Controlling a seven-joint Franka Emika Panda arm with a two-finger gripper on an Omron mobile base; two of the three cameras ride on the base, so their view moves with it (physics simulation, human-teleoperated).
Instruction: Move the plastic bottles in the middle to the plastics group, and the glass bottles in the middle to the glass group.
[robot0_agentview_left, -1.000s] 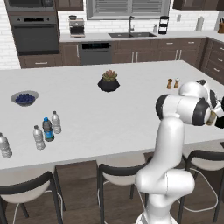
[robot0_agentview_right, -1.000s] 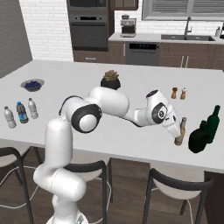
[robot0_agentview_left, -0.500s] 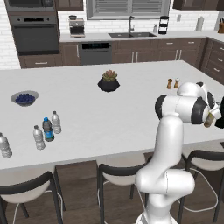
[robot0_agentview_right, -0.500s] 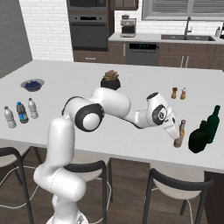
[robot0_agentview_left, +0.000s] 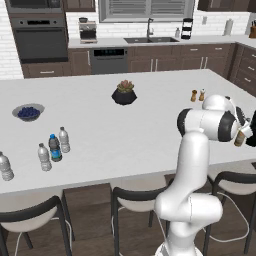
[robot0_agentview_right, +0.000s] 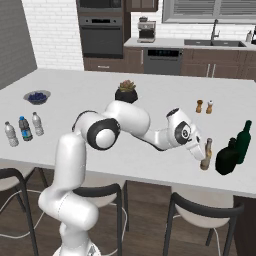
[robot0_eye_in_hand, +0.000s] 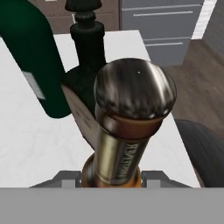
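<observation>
The amber glass bottle (robot0_agentview_right: 205, 155) was clamped in the end effector (robot0_agentview_right: 201, 152), the jaws drawn together low on its neck, as the hand view's close look at the metallic cap (robot0_eye_in_hand: 135, 89) confirmed. It was held just beside the two dark green bottles (robot0_agentview_right: 236, 149), at nine o'clock from them near the table's (robot0_agentview_right: 150, 95) edge, apparently because the glass group stood there and the bottle belonged with it. Whether its base touched the table could not be told. Well apart, at the other end, the blue-capped plastic bottle (robot0_agentview_left: 54, 147) and two clear water bottles (robot0_agentview_left: 44, 156) were left standing, judged to be already in the plastics group with the water bottle (robot0_agentview_left: 5, 166) at eight o'clock from them.
</observation>
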